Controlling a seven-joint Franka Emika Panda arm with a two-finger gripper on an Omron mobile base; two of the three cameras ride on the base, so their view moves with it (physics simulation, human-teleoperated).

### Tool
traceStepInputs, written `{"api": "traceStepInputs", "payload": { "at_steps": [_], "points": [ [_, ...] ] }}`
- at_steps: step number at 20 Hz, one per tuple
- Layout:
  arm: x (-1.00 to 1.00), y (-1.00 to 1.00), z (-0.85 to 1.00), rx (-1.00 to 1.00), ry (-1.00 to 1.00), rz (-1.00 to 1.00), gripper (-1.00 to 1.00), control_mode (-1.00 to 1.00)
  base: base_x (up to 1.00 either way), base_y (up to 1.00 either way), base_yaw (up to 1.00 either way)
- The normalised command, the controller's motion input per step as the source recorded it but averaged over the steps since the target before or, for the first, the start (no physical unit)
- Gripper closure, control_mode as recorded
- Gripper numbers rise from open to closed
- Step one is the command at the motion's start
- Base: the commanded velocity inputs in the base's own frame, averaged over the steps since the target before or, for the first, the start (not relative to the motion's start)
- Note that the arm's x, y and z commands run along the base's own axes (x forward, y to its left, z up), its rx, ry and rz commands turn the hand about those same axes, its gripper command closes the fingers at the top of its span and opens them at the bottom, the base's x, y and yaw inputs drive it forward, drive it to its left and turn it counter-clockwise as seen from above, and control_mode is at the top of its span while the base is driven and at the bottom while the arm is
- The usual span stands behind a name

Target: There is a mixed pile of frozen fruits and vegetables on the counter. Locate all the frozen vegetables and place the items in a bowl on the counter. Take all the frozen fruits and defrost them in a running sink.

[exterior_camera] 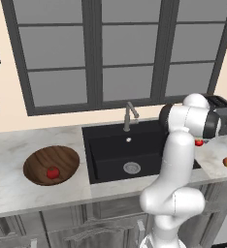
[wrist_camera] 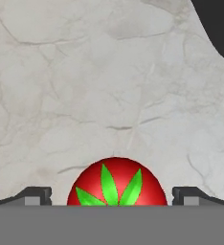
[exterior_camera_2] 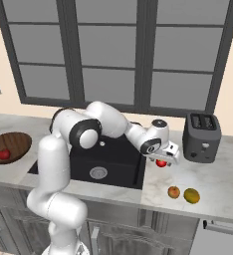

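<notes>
Smooth round red tomato with green leafy top (wrist_camera: 116, 182) sits on the pale grey-white marble-look surface (wrist_camera: 85, 86), just right of the matte black rectangular sink (exterior_camera_2: 106, 164); in the hand view it lies centred between the two dark fingers (wrist_camera: 35, 195). Gripper (exterior_camera_2: 164, 158) hovers directly over it, fingers spread wide, one either side, nothing held. Judgement: step in hand is the pick of the second red vegetable. One red piece (exterior_camera: 53, 173) already rests in the wide shallow dark brown wooden bowl (exterior_camera: 40, 162) on the far side of the sink. Small orange ball (exterior_camera_2: 174, 191) and yellow-green ball (exterior_camera_2: 191, 195) lie side by side, nearer the front edge, apart from the tomato. Handling estimate: tomato light, hard, smooth-skinned, so liable to roll or squirt out if pinched off-centre. Take hold across its widest middle, fingers level on opposite flanks, below the leaves.
</notes>
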Motion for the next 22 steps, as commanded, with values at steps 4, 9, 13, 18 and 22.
{"api": "traceStepInputs", "payload": {
  "at_steps": [4, 9, 13, 18, 22],
  "points": [
    [0.05, -0.02, -0.15, 0.02, 0.00, 0.00, 1.00, -1.00, 0.00, 0.00, 0.00],
    [0.03, 0.00, -0.12, 0.01, 0.04, 0.00, 1.00, -1.00, 0.00, 0.00, 0.00],
    [0.00, 0.01, 0.01, 0.00, 0.01, 0.00, 1.00, -1.00, 0.00, 0.00, 0.00],
    [-0.16, 0.22, 0.19, 0.00, -0.02, 0.00, 1.00, -1.00, 0.00, 0.00, 0.00],
    [-0.22, 0.38, 0.29, 0.00, -0.02, 0.00, 1.00, -1.00, 0.00, 0.00, 0.00]
  ]
}}
